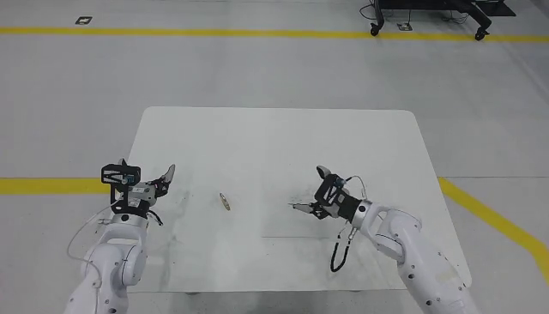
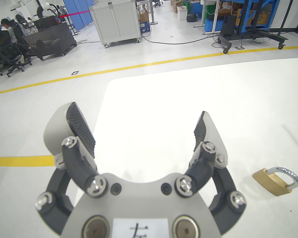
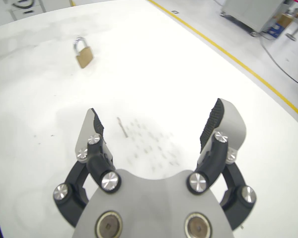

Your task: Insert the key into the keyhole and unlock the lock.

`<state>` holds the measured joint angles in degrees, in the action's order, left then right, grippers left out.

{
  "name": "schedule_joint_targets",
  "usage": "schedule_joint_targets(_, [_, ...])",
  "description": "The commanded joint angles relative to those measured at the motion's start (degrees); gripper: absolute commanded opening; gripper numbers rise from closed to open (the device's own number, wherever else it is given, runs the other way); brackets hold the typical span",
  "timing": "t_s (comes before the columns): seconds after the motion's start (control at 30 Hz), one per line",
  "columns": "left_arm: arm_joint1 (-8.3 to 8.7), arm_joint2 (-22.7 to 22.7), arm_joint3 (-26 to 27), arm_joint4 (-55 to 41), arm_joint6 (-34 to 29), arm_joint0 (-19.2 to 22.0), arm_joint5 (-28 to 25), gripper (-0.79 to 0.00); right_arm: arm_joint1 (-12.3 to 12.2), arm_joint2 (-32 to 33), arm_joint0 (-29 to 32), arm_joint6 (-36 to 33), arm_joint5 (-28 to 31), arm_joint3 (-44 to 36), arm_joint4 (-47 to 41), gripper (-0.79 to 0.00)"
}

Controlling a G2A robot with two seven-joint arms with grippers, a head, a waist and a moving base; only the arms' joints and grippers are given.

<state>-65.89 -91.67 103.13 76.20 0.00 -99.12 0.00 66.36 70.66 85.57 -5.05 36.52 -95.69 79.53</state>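
A brass padlock [image 1: 225,201] with a steel shackle stands upright on the white table [image 1: 274,134], between the two arms. In the left wrist view the padlock [image 2: 275,182] rests off to one side of my left gripper [image 2: 139,117], which is open and empty near the table's left edge [image 1: 150,178]. My right gripper [image 3: 156,110] is open low over the table [image 1: 310,190], right of the padlock. A thin metal key [image 3: 122,127] lies on the table between its fingers, close to one fingertip [image 3: 95,120]. The padlock [image 3: 84,55] stands farther ahead of it.
Yellow floor lines [image 1: 257,33] run beyond the table and at both its sides. A dark wheeled stand [image 1: 429,1] is far off on the floor. The table's far half is bare white surface.
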Motion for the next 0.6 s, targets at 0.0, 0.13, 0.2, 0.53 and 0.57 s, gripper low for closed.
schedule_joint_targets(0.0, [0.00, 0.0, 0.0, 0.0, 0.0, 0.0, 0.0, 0.000, -0.2, -0.6, -1.6, 0.7, 5.1, 1.7, 0.1, 0.000])
schedule_joint_targets(0.13, [0.00, 0.0, 0.0, 0.0, 0.0, 0.0, 0.0, 0.000, -0.6, -0.9, -3.2, 1.4, 10.7, 3.2, 0.5, 0.000])
schedule_joint_targets(0.2, [0.00, 0.0, 0.0, 0.0, 0.0, 0.0, 0.0, 0.000, -0.7, -0.7, -3.8, 1.4, 13.0, 4.0, -0.5, 0.000])
schedule_joint_targets(0.53, [0.00, 0.0, 0.0, 0.0, 0.0, 0.0, 0.0, 0.000, -0.6, -4.7, -9.7, -12.3, 13.3, 5.1, 1.0, 0.000])
schedule_joint_targets(0.57, [0.00, 0.0, 0.0, 0.0, 0.0, 0.0, 0.0, 0.000, -0.5, -5.2, -10.0, -13.6, 12.1, 4.9, 1.7, -0.268])
